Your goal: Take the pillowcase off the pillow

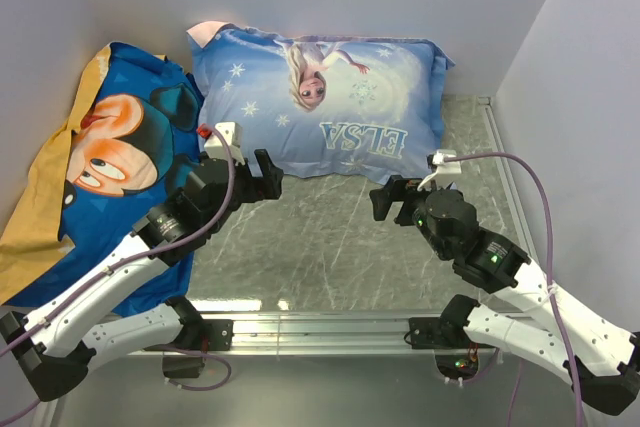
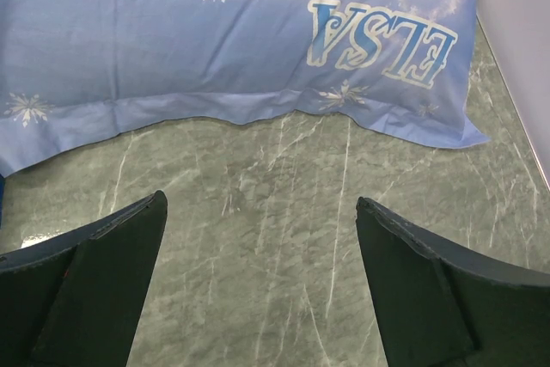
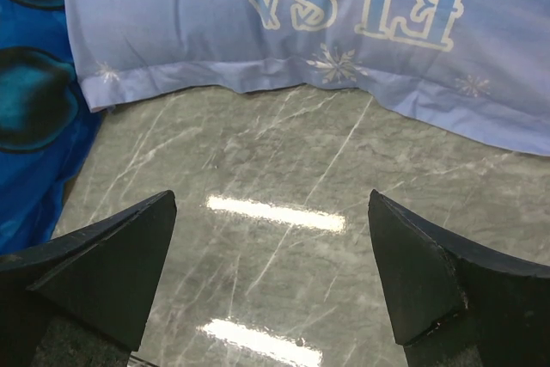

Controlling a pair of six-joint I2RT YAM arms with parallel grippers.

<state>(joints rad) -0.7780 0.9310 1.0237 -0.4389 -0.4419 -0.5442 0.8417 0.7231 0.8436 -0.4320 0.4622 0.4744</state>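
Nearest the lens in each wrist view are the tool's own dark fingers, spread wide with nothing between them. The left tool [image 2: 258, 204] and the right tool [image 3: 271, 199] are both open and empty, hovering over bare green marbled bench [image 1: 320, 247] near the middle. Neither touches any fabric.

Another pillowcase [image 1: 110, 157] lies at the left side of the bench, blue side up with the big Mickey face showing. Its yellow-orange edge runs along the outer side and rides up against the left wall [image 1: 30, 67]. The left arm passes over its near corner. It looks slack and rumpled rather than plump, but the pictures do not show whether anything is inside it.

No plain white pillow is visible in any view, so the case is not yet off. The light blue Elsa pillow [image 1: 330, 107] sits at the back, just beside the Mickey pillowcase, and is the one to strip.

As I judge it, no hold is yet taken. With both tools empty, no pulling is underway.
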